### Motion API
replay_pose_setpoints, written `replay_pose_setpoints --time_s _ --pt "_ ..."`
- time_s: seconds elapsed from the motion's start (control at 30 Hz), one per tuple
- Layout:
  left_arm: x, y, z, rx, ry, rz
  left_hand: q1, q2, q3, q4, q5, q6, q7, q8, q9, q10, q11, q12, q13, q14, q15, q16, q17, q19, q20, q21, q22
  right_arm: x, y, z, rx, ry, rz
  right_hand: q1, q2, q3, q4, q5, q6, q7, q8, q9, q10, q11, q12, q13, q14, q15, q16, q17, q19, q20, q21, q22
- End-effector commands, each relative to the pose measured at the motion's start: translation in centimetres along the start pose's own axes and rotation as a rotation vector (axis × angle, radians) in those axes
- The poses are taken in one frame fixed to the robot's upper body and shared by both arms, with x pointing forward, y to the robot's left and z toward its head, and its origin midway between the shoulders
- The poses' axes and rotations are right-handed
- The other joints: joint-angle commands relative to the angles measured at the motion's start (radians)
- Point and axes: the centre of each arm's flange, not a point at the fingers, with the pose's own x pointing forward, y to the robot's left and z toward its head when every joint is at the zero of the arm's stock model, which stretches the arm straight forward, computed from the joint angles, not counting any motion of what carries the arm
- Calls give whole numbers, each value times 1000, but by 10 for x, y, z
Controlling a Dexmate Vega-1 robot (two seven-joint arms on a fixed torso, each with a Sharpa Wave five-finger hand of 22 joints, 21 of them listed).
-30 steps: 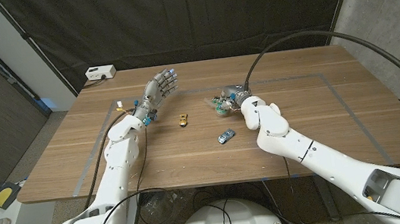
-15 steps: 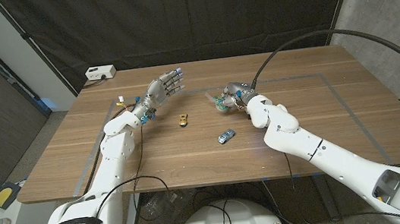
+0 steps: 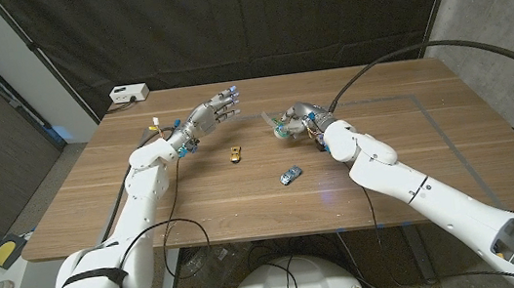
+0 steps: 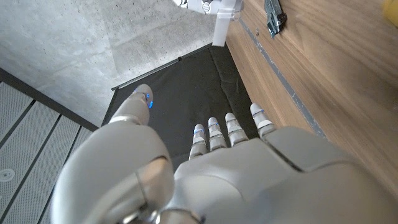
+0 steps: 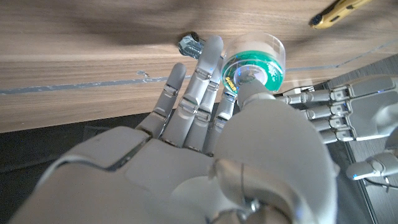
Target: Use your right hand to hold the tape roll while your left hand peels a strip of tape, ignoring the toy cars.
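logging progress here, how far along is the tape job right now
Done: the right hand grips the tape roll, lifted off the table. In hand: the left hand hovers open, fingers spread towards the roll, touching nothing. Left: pinching the tape end and peeling a strip; a short strip already sticks out from the roll. The yellow toy car and blue toy car lie untouched.
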Motion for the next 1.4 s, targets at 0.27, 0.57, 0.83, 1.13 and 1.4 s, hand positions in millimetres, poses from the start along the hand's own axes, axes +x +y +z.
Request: replay_pose_setpoints --time_s 0.27,0.57,0.83,1.13,1.4 --pt "10 -12 19 168 33 -71 69 -4 7 -6 19 48 -7 28 7 -11 3 7 6 -26 13 0 2 17 4 -1 1 -6 -11 16 131 -146 -20 33 36 -2 2 6 70 -34 3 8 119 -107 6 143 -7 -51 4 10 -10 -73 23 2" --pt "14 -20 29 235 19 -51 96 -7 7 2 22 97 -19 45 10 11 -3 20 8 -21 8 8 3 28 4 -1 1 -11 -13 24 127 -188 -23 34 36 -2 3 5 73 -33 1 9 121 -106 8 149 -7 -51 3 15 -15 -74 35 0" --pt "18 -25 34 251 7 -67 113 -6 3 13 23 151 -44 61 11 35 -14 32 10 -13 4 15 6 41 4 1 2 -13 -12 29 114 -204 -19 34 35 -3 4 4 73 -32 -2 12 120 -106 7 156 -6 -51 2 19 -20 -74 48 -2" --pt "24 -30 33 247 3 -80 121 -1 -3 24 22 236 -61 86 11 50 -18 39 11 -12 6 18 9 44 3 -2 3 -12 -11 29 111 -204 -17 34 34 -4 5 4 74 -33 -4 14 122 -106 8 162 -5 -51 -1 21 -24 -75 59 -5" --pt "24 -29 37 280 11 -63 148 4 -21 34 16 438 50 136 9 114 -33 59 10 14 -9 28 9 68 -5 -3 3 -12 -14 27 128 -213 -26 35 34 -5 5 4 77 -32 -5 15 122 -105 8 167 -4 -51 -4 21 -26 -73 68 -8"
